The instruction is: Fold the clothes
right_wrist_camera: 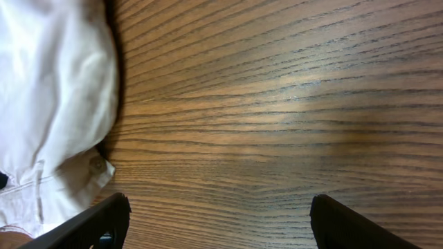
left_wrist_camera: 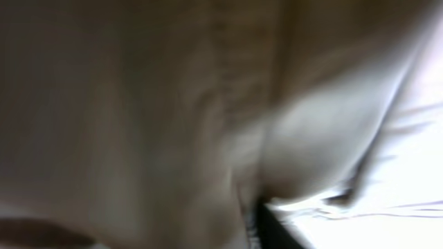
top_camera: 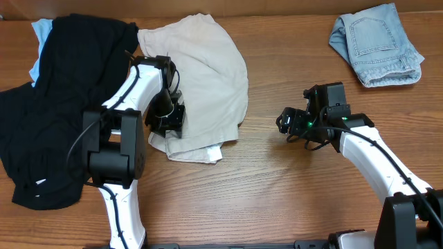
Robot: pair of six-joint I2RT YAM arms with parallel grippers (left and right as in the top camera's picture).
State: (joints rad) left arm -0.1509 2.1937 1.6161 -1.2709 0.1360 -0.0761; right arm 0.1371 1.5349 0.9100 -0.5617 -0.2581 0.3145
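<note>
The cream shorts (top_camera: 204,76) lie crumpled on the wooden table, left of centre, with a folded hem at the front. My left gripper (top_camera: 167,123) sits on their lower left edge and is closing on the cloth. In the left wrist view blurred cream fabric (left_wrist_camera: 173,104) fills the frame, with one dark finger tip (left_wrist_camera: 277,232) at the bottom. My right gripper (top_camera: 285,123) is open and empty over bare wood, right of the shorts. In the right wrist view its fingers (right_wrist_camera: 221,228) are wide apart and the shorts' edge (right_wrist_camera: 55,90) is at the left.
A big black garment (top_camera: 48,117) covers the left of the table, under the left arm. A light-blue cloth (top_camera: 41,31) peeks out behind it. Folded light-blue denim shorts (top_camera: 377,43) lie at the back right. Bare wood (top_camera: 291,62) lies between the two pairs of shorts.
</note>
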